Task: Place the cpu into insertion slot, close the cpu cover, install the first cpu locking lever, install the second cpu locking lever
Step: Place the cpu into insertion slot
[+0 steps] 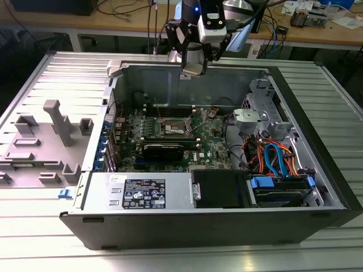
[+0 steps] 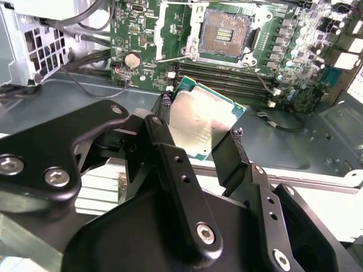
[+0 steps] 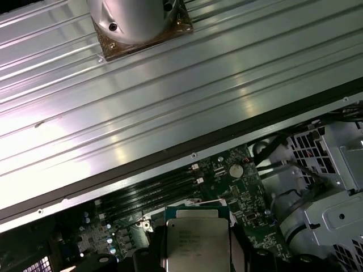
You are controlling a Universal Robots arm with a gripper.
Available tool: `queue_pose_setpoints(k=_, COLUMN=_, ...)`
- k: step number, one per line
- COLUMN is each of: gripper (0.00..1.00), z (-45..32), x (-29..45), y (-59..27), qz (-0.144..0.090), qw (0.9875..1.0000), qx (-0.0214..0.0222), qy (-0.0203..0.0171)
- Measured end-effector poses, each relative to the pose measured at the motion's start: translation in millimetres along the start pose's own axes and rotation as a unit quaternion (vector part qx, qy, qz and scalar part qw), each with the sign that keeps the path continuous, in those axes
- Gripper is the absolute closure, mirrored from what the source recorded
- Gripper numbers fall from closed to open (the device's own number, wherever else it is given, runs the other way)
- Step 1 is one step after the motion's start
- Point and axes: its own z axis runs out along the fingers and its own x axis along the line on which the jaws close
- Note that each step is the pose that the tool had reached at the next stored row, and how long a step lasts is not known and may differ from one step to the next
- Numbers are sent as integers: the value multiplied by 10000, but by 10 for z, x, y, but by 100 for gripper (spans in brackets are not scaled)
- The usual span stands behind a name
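Dull silver metal is showing between the fingers of the end effector (image 2: pixel 201 117), which is clamping the cpu (image 2: pixel 207 124) by two opposite edges. The chip's green rim is peeking out along its far sides. In the exterior view the end effector (image 1: pixel 194 68) is hanging over the far wall of the open computer case (image 1: pixel 227 85), which is lying on the ribbed metal table (image 1: pixel 34 243), so the chip is being carried in the air and is touching nothing else.

The insertion slot (image 2: pixel 224 34) is lying open on the green circuit board (image 1: pixel 210 139), with its dark contact field bare. The cpu cover (image 2: pixel 160 31) seems to be swung back beside it, though I cannot tell this for certain. In the exterior view the slot (image 1: pixel 174 127) is sitting well below the end effector, nearer the camera and slightly toward the exterior view's left. The move is therefore turning on a descent into the case and away from the far wall.

The chip is square, so no long axis is deciding things, and its edges need to square up with the socket's rim. In the second wrist view it is looking turned relative to that rim.
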Motion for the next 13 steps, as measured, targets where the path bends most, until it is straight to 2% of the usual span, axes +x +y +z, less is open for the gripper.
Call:
queue_pose_setpoints(k=3, gripper=46, z=3, x=0, y=0, qz=273, qw=9996, qx=-5, qy=-24)
queue_pose_setpoints(k=5, gripper=46, z=4, x=-1, y=0, qz=348, qw=9994, qx=-6, qy=-31)
queue_pose_setpoints(k=13, gripper=46, z=4, x=-1, y=0, qz=362, qw=9993, qx=-6, qy=-33)
